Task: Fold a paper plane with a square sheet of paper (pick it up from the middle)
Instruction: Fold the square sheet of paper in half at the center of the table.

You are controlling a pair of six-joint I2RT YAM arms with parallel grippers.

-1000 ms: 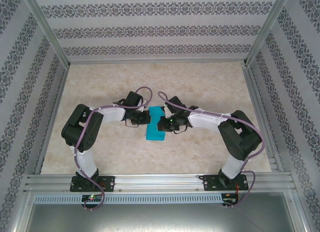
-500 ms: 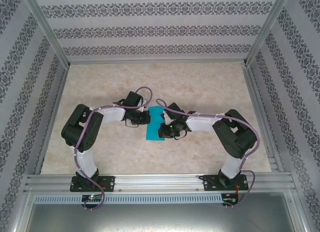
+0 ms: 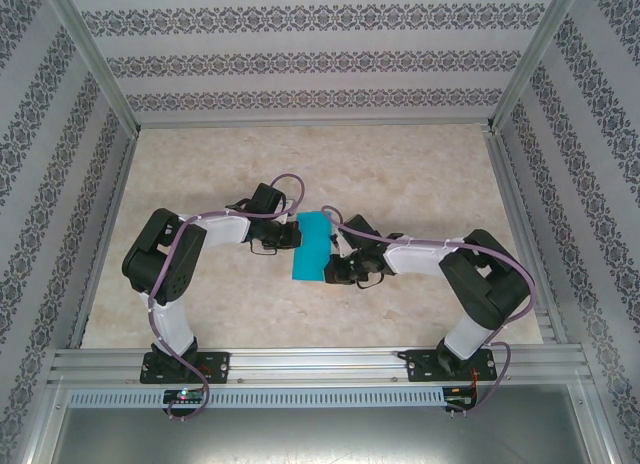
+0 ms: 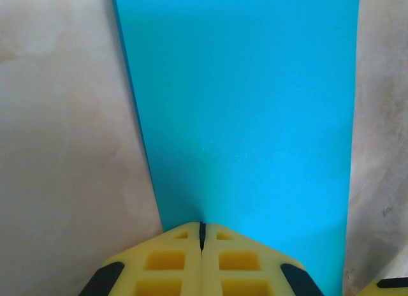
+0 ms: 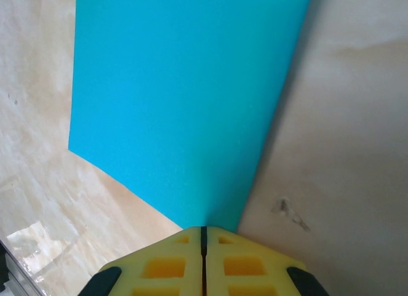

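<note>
Along the near edge, an aluminium rail [image 3: 320, 362] carries both arm bases, and each arm rises to a bent elbow out at its own side before its forearm reaches low and inward, so the two meet mid-tabletop. Purple cables [image 3: 290, 184] loop along both forearms. Coming in from the left, the left hand [image 3: 294, 235] has its yellow fingers [image 4: 169, 261] pressed seam to seam with nothing between them, their tips at the left edge of the square sheet of paper [image 3: 312, 246]. Slightly nearer, the right hand [image 3: 332, 271] is likewise fully closed, its tips covering the sheet's near right corner, and it clamps nothing. From above, the cyan sheet shows as an oblong, longer than wide, lying on the tabletop [image 3: 400, 174] between the two hands with its long side slightly tilted. Both wrist views show a thin shadow along one of its long edges. Bare marbled surface lies open on every side of the sheet, widest toward the far end. Metal posts [image 3: 95, 59] and patterned walls [image 3: 320, 64] close in the left, right and far sides.
</note>
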